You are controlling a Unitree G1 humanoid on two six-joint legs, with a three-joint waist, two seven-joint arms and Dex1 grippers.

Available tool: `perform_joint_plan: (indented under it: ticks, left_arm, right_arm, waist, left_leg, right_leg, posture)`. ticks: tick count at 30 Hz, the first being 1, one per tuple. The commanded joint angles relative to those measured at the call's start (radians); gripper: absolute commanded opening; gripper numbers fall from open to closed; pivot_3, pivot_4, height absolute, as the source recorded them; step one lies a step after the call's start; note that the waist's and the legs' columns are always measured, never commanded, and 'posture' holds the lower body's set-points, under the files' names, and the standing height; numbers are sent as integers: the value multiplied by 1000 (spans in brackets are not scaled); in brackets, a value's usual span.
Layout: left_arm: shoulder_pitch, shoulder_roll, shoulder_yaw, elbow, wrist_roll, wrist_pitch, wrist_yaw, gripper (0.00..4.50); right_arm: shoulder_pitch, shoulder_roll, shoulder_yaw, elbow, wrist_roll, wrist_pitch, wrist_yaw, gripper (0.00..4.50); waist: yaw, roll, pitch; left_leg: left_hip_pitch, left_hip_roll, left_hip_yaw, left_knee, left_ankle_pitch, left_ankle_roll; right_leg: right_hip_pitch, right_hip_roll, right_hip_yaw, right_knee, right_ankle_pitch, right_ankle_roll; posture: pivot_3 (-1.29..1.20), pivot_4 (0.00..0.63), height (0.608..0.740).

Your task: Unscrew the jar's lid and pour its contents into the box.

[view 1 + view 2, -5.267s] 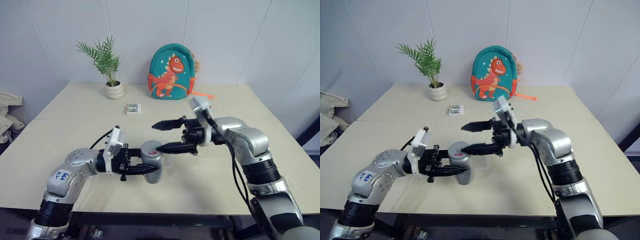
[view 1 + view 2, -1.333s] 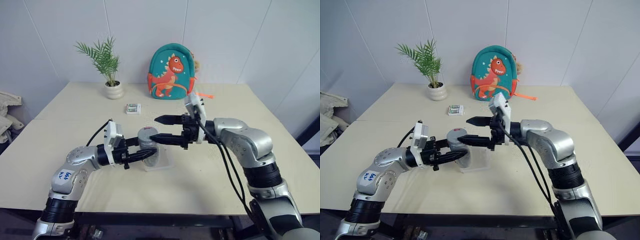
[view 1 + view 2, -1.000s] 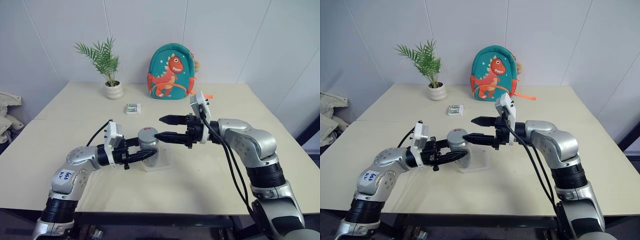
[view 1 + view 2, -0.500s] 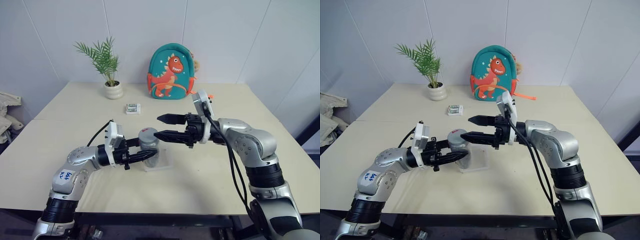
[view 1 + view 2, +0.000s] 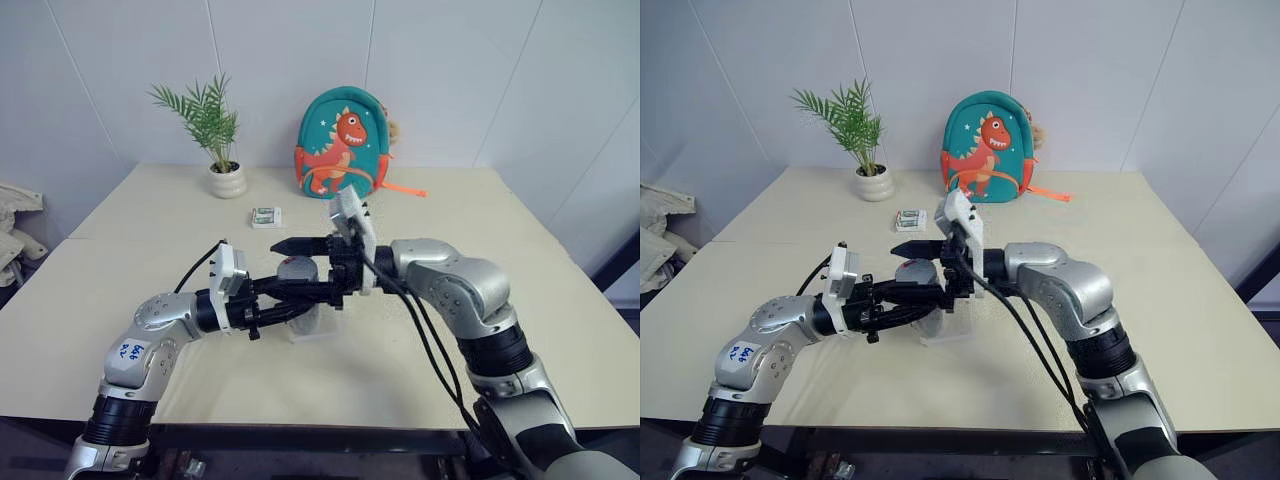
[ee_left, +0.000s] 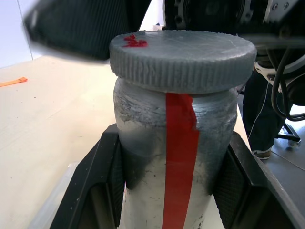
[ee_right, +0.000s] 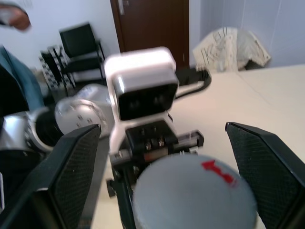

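beige table [image 5: 480, 215] carries everything. teal dinosaur backpack [image 5: 341, 143] and potted plant [image 5: 214, 135] at the far edge against the wall, small packet [image 5: 265, 216] just in front of them. clear box [image 5: 322, 322] sits mid-table under the arms. left gripper [image 5: 290, 302] is clamped tight on the jar [image 6: 177, 157], held upright above the box, red label strip facing the wrist camera. lid [image 6: 183, 58] on the jar, grey, ribbed. right gripper [image 5: 282, 268] spread wide, one finger on each side of the lid, not gripping it.
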Motion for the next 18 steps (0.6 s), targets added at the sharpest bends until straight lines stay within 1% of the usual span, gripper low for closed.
perform_joint_plan:
  ticks: [1,7,18]
  left_arm:
    - [-10,2,17,-22,-18,-10,0,2064]
    - [-10,2,16,-21,-18,-11,-1,2064]
    - [-13,0,14,-20,-17,-12,-2,2064]
  right_arm:
    - [-13,11,-3,-3,-25,-42,-3,4412]
    - [-18,3,-20,26,-39,-60,7,4412]
    - [5,-42,-71,5,2,-32,46,4412]
  waist:
    - [0,0,0]
    - [0,0,0]
    - [0,0,0]
  left_leg:
    - [0,0,0,0,0,0]
    - [0,0,0,0,0,0]
    - [0,0,0,0,0,0]
  right_leg:
    - [0,0,0,0,0,0]
    - [0,0,0,0,0,0]
    - [0,0,0,0,0,0]
  posture:
    - [0,150,740]
    - [0,150,740]
    - [0,150,740]
